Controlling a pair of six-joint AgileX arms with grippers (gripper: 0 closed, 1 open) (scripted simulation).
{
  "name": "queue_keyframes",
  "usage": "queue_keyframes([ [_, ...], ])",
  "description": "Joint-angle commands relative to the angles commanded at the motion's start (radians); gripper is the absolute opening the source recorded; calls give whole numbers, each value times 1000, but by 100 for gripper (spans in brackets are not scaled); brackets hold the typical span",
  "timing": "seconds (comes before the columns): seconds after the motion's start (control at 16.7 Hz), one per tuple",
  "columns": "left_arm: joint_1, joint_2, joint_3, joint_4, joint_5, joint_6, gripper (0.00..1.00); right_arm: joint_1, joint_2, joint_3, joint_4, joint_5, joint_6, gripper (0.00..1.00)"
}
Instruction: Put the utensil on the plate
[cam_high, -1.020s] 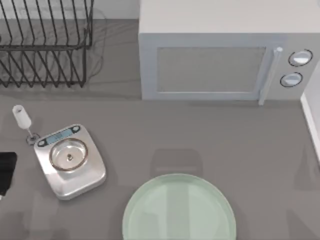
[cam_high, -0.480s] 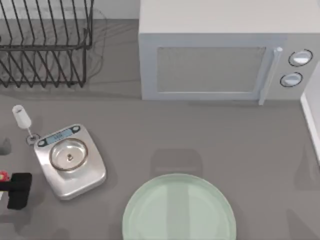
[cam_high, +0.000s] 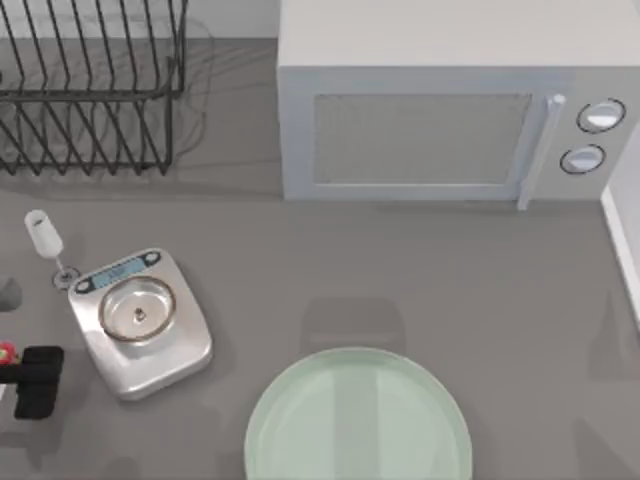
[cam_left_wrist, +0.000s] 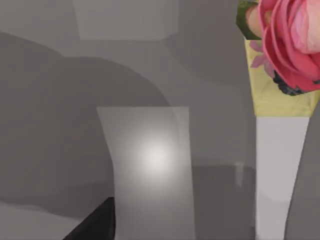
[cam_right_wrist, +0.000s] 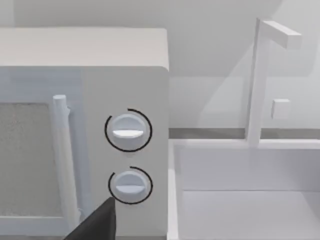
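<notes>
I have the left arm (cam_high: 35, 380) low over the worktop (cam_high: 400, 270) at its left edge. I cannot tell how the left jaws stand, and the same goes for the right jaws. The right arm looks parked, its wrist camera facing the dials of the microwave (cam_right_wrist: 82, 130).

The spoon (cam_high: 42, 234) lies flat, ahead of the left jaws towards the dish rack (cam_high: 90, 90), not yet picked up. Its thick white handle is the farther end. Its metal head is the nearer end, just beside the corner of the silver scale (cam_high: 140, 322). The scale sits just to the side of the jaws, and the plate (cam_high: 358, 425) lies bare beyond it, well apart from them.

This step looks like the reach. I would go forward past the scale without brushing it, turn the wrist so the jaws straddle the thick handle crosswise, and come down near the neck. The metal head would slip.

The scale's blue display shows marks I cannot read. I can make out no brand or lettering on the microwave.
</notes>
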Motion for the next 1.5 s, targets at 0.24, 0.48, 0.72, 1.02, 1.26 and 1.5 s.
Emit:
queue_keyframes([
  [0.24,0,0,0,0,0,0,62,0,0,0,0,0,0,100],
  [0.48,0,0,0,0,0,0,32,0,0,0,0,0,0,100],
  [0.72,0,0,0,0,0,0,2,0,0,0,0,0,0,100],
  [1.02,0,0,0,0,0,0,0,0,0,0,0,0,0,100],
  [1.26,-1,-72,38,-71,5,1,0,0,0,0,0,0,0,100],
  [1.5,-1,-95,94,-146,5,0,0,0,0,0,0,0,0,100],
])
